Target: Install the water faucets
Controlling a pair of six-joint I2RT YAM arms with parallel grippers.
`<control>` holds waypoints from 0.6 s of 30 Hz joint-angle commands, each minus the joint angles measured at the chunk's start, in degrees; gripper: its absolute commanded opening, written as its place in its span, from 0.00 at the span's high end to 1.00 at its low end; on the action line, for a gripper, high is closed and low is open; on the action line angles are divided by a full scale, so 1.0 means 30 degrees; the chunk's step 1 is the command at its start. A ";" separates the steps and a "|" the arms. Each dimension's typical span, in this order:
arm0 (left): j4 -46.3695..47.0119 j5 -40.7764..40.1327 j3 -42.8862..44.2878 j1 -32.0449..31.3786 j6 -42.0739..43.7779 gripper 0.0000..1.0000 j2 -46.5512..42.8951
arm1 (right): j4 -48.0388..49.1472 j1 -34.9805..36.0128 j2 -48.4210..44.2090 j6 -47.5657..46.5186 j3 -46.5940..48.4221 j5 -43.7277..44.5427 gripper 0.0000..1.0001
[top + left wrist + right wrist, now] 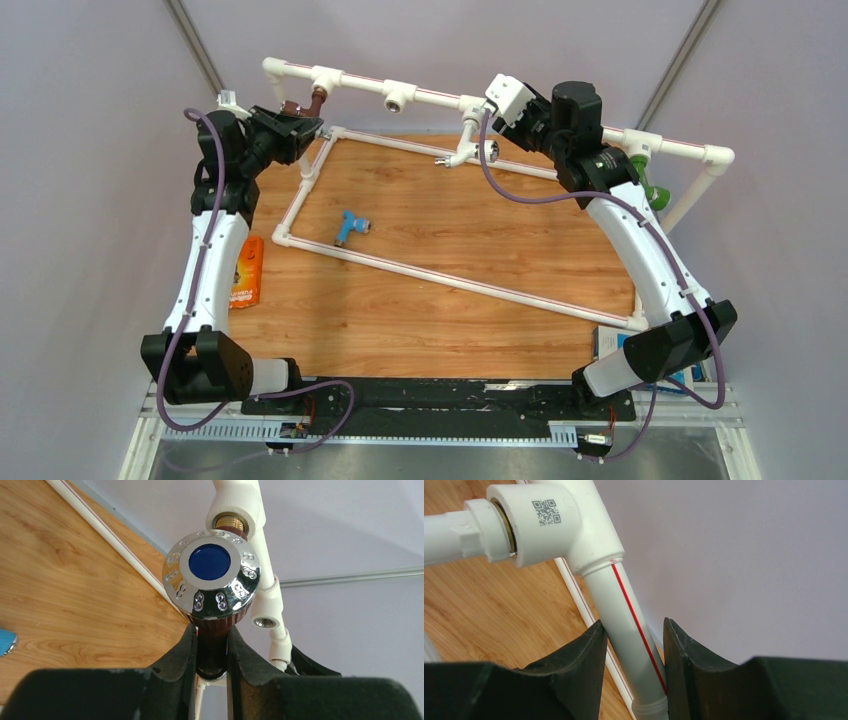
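Note:
My left gripper [290, 128] [212, 636] is shut on the dark brown faucet [316, 101], whose chrome handle with a blue cap [210, 577] faces the camera. Its threaded end sits at the brass socket [230, 524] of the leftmost tee on the raised pipe rail. My right gripper [508, 100] [631, 630] is shut on the rail's white pipe [616, 590] beside a tee [554, 525]. The white faucet [462, 152] hangs from that tee. The green faucet [652, 188] sits at the rail's right end. The light blue faucet [350, 227] lies on the wooden table.
The white pipe frame [470, 283] lies as a rectangle on the table, with the raised rail [430, 97] along the back. An empty tee socket [397, 98] [264, 622] sits mid-rail. An orange packet [247, 272] lies at the left edge and a blue box [605, 340] at the right.

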 commanded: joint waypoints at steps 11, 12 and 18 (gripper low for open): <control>-0.1330 -0.3408 0.0004 0.0018 0.3461 1.00 0.0980 | -0.2113 0.0731 -0.0548 0.2060 -0.0594 -0.1358 1.00; -0.1622 -0.3497 0.0325 0.0018 0.3810 1.00 0.1008 | -0.2113 0.0731 -0.0549 0.2060 -0.0623 -0.1329 1.00; -0.2796 -0.4376 0.1849 -0.0011 0.5482 1.00 0.1243 | -0.2113 0.0760 -0.0578 0.2060 -0.0565 -0.1299 1.00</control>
